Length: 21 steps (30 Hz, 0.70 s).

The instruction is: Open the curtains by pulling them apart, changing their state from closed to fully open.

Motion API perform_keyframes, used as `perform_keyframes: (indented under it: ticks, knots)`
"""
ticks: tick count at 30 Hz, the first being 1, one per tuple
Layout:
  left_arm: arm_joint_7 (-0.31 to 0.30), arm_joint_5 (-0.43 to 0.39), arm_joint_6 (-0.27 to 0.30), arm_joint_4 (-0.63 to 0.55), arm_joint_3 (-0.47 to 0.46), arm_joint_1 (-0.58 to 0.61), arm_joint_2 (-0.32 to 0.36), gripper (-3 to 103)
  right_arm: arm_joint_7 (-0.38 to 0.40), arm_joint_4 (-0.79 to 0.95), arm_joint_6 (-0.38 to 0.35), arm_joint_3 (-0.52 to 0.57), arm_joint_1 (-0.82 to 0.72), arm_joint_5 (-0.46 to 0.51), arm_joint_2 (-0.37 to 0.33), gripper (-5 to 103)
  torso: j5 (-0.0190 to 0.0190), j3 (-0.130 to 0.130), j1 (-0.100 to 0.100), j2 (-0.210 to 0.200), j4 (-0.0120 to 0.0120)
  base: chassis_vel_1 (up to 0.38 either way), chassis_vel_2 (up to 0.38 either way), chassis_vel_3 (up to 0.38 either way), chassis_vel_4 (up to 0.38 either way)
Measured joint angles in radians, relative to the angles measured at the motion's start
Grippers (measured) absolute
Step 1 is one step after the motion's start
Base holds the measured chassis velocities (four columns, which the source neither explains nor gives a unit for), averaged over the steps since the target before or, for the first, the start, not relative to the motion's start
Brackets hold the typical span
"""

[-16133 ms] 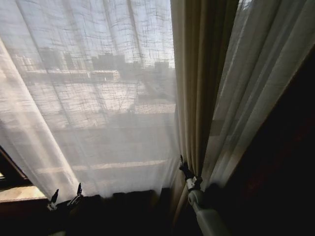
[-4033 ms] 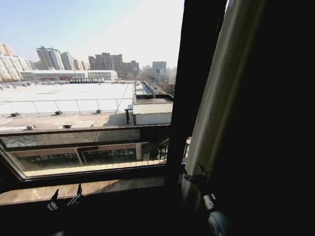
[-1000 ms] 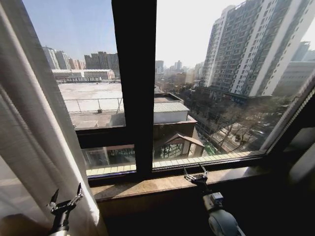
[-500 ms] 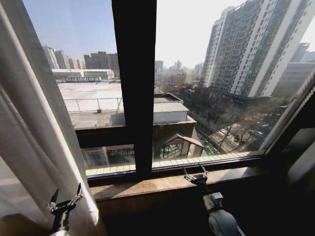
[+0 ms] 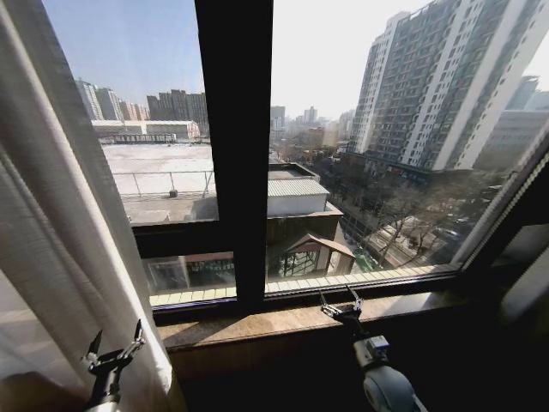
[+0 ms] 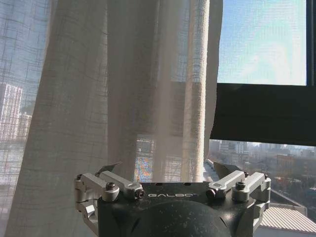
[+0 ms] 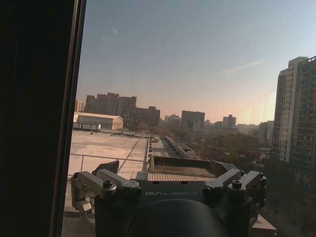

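Left gripper sits spread wide at the lower left of the frame, in front of the curtains gathered along the left edge. Right gripper hangs open, empty, over the window sill, lower centre.

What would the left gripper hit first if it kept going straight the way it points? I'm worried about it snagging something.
Most likely the curtain: the open left gripper points at its bunched pleats, which hang just ahead of the fingertips. How near they are is unclear, but nothing else stands between.
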Motion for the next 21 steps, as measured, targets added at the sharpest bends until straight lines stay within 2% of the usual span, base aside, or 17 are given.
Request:
perform_keyframes:
  ticks: [21]
  knots:
    - [0.000,0.000,0.000,0.000,0.000,0.000,0.000,100,0.000,0.000,0.000,0.000,0.000,0.000,0.000,100,0.0000,0.000,0.000,0.000,0.0000,0.000,0.000,0.000,0.000]
